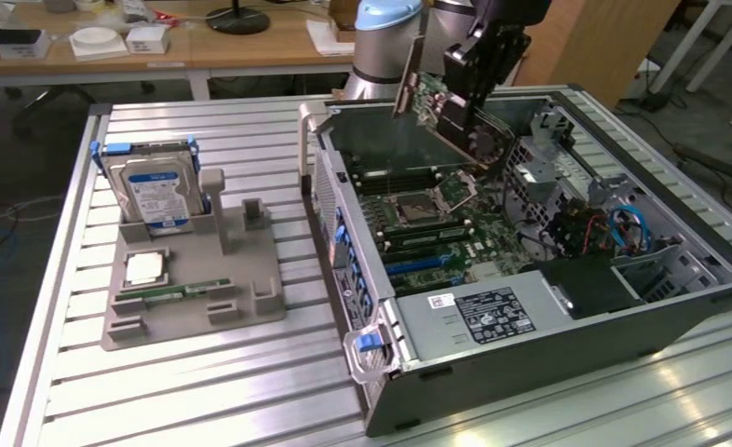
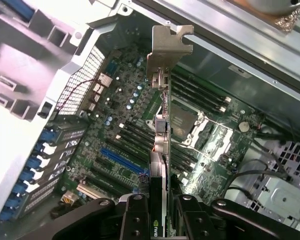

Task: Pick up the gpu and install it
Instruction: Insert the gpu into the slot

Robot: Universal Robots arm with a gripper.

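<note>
The gpu [image 1: 447, 116], a thin card with a green-brown board and a silver end bracket, hangs tilted above the back of the open computer case [image 1: 664, 317]. My gripper [image 1: 481, 58] is shut on its upper edge. In the wrist view the gpu [image 2: 162, 135] runs edge-on away from my gripper [image 2: 160, 210], its black fingers [image 2: 135, 220] clamped on either side. The card's silver bracket [image 2: 167, 47] points toward the case's rear wall. Below it lies the green motherboard [image 2: 125, 150] with its blue slot [image 2: 121, 161] and the processor socket [image 2: 182, 122].
A grey holder [image 1: 192, 279] on the slatted table at the exterior view's left carries a silver blue-labelled hard drive [image 1: 155, 191], a processor chip [image 1: 146, 268] and a green memory stick [image 1: 173, 293]. The case's power supply [image 1: 484, 312] sits at its near side and cables at its right end.
</note>
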